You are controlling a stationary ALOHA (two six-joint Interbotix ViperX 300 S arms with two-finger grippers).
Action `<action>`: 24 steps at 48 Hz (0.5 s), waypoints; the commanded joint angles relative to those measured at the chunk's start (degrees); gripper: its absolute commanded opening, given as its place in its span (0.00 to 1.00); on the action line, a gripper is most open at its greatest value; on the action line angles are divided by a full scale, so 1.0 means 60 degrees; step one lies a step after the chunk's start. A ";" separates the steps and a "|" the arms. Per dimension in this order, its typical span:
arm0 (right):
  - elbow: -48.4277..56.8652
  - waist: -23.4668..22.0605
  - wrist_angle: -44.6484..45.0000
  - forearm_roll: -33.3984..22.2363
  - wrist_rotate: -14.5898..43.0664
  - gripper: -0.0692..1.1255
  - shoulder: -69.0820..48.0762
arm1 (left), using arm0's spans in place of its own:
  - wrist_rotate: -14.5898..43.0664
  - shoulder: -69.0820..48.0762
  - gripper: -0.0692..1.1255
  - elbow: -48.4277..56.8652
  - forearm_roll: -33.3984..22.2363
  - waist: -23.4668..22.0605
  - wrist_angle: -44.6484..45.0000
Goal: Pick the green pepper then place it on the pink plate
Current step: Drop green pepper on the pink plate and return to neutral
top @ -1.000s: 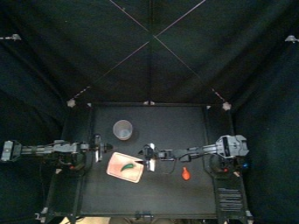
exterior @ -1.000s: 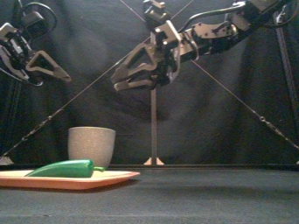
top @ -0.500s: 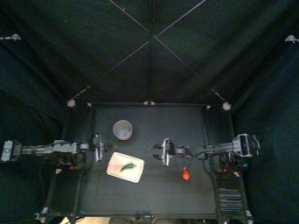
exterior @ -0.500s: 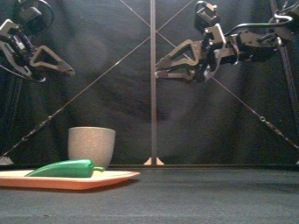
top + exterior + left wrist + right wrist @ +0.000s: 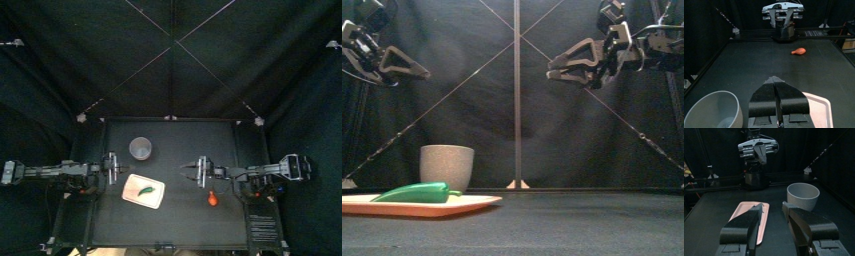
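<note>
The green pepper (image 5: 416,192) lies on its side on the pink plate (image 5: 436,207) at the table's left, and is also seen from above as the pepper (image 5: 138,183) on the plate (image 5: 150,196). My right gripper (image 5: 201,170) hangs open and empty, high above the table's middle and well to the right of the plate (image 5: 751,214). In the front view this right gripper (image 5: 563,68) sits high up. My left gripper (image 5: 774,80) is shut on nothing and rests raised at the left (image 5: 409,68). The right wrist view does not show the pepper clearly.
A tall grey speckled cup (image 5: 140,149) stands just behind the plate, and appears again as the cup (image 5: 446,165), the cup (image 5: 803,195) and the cup (image 5: 711,112). An orange-red toy (image 5: 211,199) lies on the table right of the plate; the left wrist view shows this toy (image 5: 799,51).
My right gripper has drawn back to the right, away from above the plate. The pepper stays on the plate. The left arm has barely moved.
</note>
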 commanded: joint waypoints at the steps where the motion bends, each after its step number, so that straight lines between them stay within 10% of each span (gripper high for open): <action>1: 0.0000 -0.0044 -0.0234 0.0029 0.0015 0.71 -0.0322 | 0.0000 0.0029 0.15 -0.0117 0.0117 -0.0015 -0.0190; 24: -0.0044 -0.0117 -0.0249 -0.0015 0.0015 0.71 -0.0322 | -0.0015 0.0029 0.15 -0.0044 0.0073 -0.0029 -0.0220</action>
